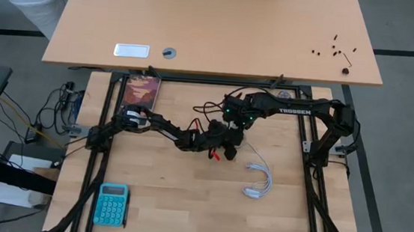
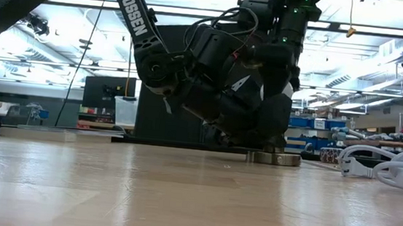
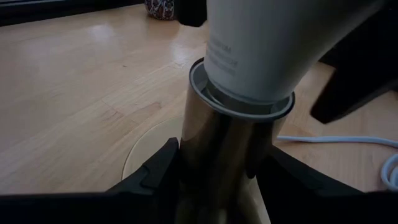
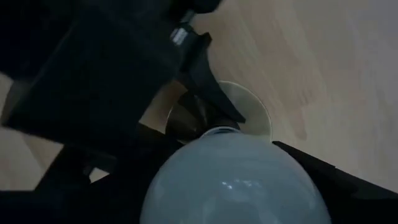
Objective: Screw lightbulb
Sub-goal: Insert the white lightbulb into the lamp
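Note:
A white lightbulb (image 3: 261,43) stands neck-down in the top of a brass-coloured socket (image 3: 217,143). The socket's round base disc (image 2: 274,158) rests on the wooden table near its middle. My left gripper (image 3: 221,162) comes in from the table's left and is shut on the socket. My right gripper (image 4: 230,186) comes from above and is shut on the bulb's dome (image 4: 236,180). In the high view both grippers (image 1: 226,139) meet in one dark cluster that hides the bulb. My left gripper pinches the socket's upright brass barrel (image 3: 211,155) between its two fingers (image 3: 155,171), below the rim where the bulb's neck enters. The fingers come in about level from the table's left. The socket stands upright with its base disc on the table. My right gripper holds the bulb's frosted dome (image 4: 186,186) between its two fingers (image 4: 323,171), one on each side. The fingers point down from above. The bulb stands upright with its neck in the socket's top.
A coiled white cable (image 1: 258,181) lies to the right of the grippers, toward the near edge, and also shows in the low view (image 2: 387,169). A teal calculator (image 1: 111,204) lies at the near left. A picture card (image 1: 141,91) lies at the far left. Black frame rails border the table.

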`<state>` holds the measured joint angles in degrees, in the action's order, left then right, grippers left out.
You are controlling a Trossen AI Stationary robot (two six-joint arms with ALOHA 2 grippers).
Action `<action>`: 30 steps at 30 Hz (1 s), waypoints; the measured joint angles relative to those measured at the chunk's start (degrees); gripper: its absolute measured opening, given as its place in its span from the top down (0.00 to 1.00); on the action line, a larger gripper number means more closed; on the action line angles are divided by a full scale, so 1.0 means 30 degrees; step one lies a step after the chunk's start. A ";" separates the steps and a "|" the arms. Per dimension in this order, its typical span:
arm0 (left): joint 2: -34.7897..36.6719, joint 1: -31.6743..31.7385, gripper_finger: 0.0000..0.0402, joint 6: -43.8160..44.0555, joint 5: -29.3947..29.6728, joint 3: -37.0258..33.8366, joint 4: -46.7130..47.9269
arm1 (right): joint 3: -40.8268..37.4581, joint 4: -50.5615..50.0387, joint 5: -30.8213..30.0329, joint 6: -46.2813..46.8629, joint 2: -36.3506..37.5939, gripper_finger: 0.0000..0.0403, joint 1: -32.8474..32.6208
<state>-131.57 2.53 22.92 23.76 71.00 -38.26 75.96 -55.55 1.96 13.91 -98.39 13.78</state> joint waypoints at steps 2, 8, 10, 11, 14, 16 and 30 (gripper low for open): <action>0.0000 0.0019 0.56 0.0007 0.0019 0.0000 0.0000 | 0.0000 -0.0010 -0.0175 0.1149 0.0000 0.31 -0.0036; 0.0000 0.0026 0.56 0.0007 0.0062 0.0000 -0.0007 | 0.0000 0.0001 -0.0524 0.4758 0.0000 0.32 -0.0058; 0.0000 0.0026 0.56 0.0007 0.0062 0.0000 -0.0007 | 0.0000 0.0006 -0.0617 0.5893 0.0000 0.32 -0.0058; 0.0000 0.0026 0.56 0.0007 0.0062 0.0000 -0.0007 | 0.0000 0.0030 -0.0645 0.6560 0.0000 0.31 -0.0058; 0.0000 0.0033 0.56 0.0015 0.0077 0.0000 -0.0007 | 0.0000 0.0111 -0.0649 0.7393 0.0000 0.31 -0.0081; 0.0000 0.0033 0.56 0.0015 0.0132 0.0000 -0.0015 | 0.0000 0.0113 -0.0663 0.6952 0.0000 0.31 -0.0109; 0.0000 0.0055 0.56 0.0044 0.0179 -0.0011 0.0004 | -0.0007 0.0105 0.1077 -0.0862 0.0000 0.11 -0.0109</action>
<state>-131.57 2.70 23.05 24.29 70.97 -38.25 75.94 -55.24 5.19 11.32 -98.39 13.45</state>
